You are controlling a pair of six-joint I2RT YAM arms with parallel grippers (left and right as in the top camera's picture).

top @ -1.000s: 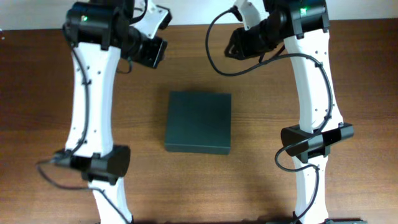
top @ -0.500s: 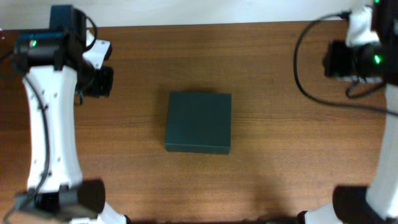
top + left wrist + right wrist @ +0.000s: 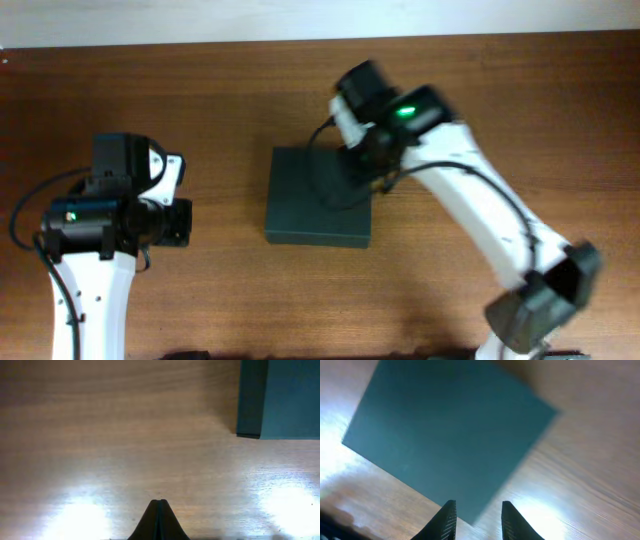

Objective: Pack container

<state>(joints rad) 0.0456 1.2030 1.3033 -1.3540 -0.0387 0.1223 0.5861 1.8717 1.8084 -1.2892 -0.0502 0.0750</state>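
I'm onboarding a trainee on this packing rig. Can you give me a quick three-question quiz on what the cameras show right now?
1. True or false: the container on the table has its lid closed.
2. Fill in the blank: the left gripper has its jaws ___.
3. Multiple choice: which one is positioned above the container?
A. the right gripper
B. the left gripper
C. neither

Key: 1 true; 2 shut; 3 A.
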